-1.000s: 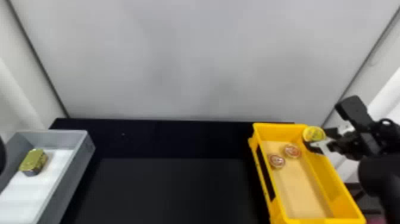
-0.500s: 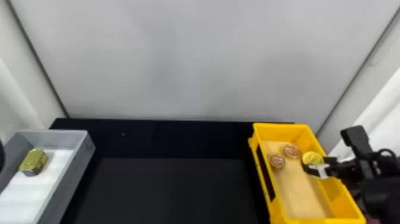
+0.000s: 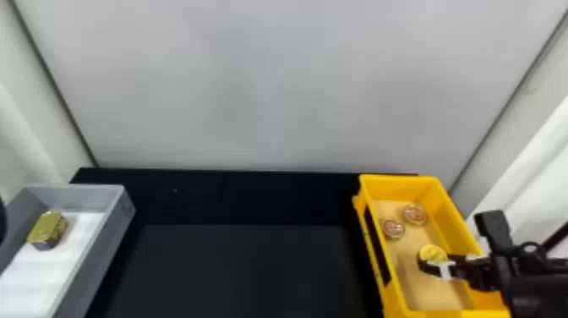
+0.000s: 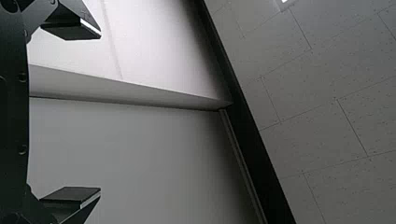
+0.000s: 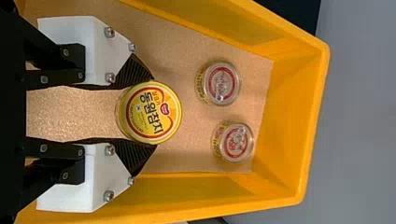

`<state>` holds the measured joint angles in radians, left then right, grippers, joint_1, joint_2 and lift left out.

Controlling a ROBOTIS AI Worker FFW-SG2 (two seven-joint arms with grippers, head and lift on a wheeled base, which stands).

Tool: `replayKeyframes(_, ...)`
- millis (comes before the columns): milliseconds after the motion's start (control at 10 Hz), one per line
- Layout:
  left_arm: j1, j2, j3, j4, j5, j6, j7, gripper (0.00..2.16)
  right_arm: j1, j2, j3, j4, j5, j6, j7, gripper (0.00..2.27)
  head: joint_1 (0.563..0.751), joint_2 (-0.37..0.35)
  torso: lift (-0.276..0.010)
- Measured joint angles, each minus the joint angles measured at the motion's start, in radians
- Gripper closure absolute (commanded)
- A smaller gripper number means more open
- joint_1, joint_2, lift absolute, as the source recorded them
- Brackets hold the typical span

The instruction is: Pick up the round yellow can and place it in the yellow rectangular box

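The round yellow can (image 5: 149,112), a squat metal tin with a printed yellow lid, is inside the yellow rectangular plastic box (image 3: 397,189), over its tan liner (image 5: 187,154). Whether its base touches down I cannot tell. The right gripper (image 5: 153,113) has its jaws clamped on opposite sides of the can. The left gripper (image 4: 99,113) has its jaws well apart, with nothing between them.

The can should handle as stiff, compact and fairly heavy for its size, not fragile, though its smooth curved wall could slip or roll under an off-centre pinch. The side wall across its full width is the place to hold, clear of the two other round cans (image 5: 222,84).
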<state>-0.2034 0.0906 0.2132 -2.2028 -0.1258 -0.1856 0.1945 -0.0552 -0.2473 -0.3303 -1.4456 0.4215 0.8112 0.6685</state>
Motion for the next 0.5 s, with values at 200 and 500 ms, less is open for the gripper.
replayKeyframes(200,0.0,0.0,-0.001,0.0,0.0,0.0,-0.001,0.1,0.0,-0.001,-0.005,0.027,-0.021,-0.002,-0.018,0.77,0.694,-0.078,0.0)
replayKeyframes(500,-0.001,-0.001,-0.003,0.0,0.0,0.001,-0.002,0.1,0.0,-0.004,-0.013,0.048,-0.029,0.003,-0.028,0.02,0.694,-0.078,0.0)
